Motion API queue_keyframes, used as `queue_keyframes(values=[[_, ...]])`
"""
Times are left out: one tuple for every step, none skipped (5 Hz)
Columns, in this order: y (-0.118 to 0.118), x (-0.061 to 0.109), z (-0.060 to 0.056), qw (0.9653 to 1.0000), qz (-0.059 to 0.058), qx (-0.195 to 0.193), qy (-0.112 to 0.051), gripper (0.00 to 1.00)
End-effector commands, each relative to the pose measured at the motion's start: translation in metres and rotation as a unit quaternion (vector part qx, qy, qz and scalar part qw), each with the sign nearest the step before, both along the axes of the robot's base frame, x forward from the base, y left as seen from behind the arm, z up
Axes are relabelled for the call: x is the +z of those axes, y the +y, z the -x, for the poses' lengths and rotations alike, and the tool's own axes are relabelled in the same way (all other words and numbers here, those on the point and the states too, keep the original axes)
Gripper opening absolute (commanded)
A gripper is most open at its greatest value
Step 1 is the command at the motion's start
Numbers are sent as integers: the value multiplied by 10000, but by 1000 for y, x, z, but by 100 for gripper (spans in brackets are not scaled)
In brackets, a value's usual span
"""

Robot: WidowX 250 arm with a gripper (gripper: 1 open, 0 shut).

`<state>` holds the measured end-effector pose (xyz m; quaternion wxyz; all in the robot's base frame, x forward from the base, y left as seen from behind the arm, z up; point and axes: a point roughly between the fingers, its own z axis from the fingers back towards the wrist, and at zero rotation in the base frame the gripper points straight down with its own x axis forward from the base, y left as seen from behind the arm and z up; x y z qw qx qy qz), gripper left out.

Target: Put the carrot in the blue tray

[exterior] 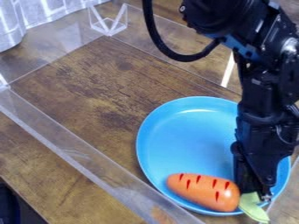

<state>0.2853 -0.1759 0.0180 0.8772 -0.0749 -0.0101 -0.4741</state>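
blue tray (187,131): holds the carrot (205,191) lying at its near rim | tool (260,194): pointing down at carrot's leafy end, grip cannot be told | tray on wooden desk (105,87)

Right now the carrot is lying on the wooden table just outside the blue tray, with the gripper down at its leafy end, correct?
Not quite. The carrot lies inside the blue tray, near its front rim, as the camera view shows. The gripper is indeed down at its leafy end.
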Motion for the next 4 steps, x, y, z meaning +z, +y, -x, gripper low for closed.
queue_keyframes(values=[[5, -7, 12, 9997, -99, -51, 202, 100], [5, -7, 12, 9997, -93, -59, 231, 0], [6, -7, 13, 9996, -89, -63, 261, 0], [6, -7, 14, 9995, -90, -54, 295, 0]])
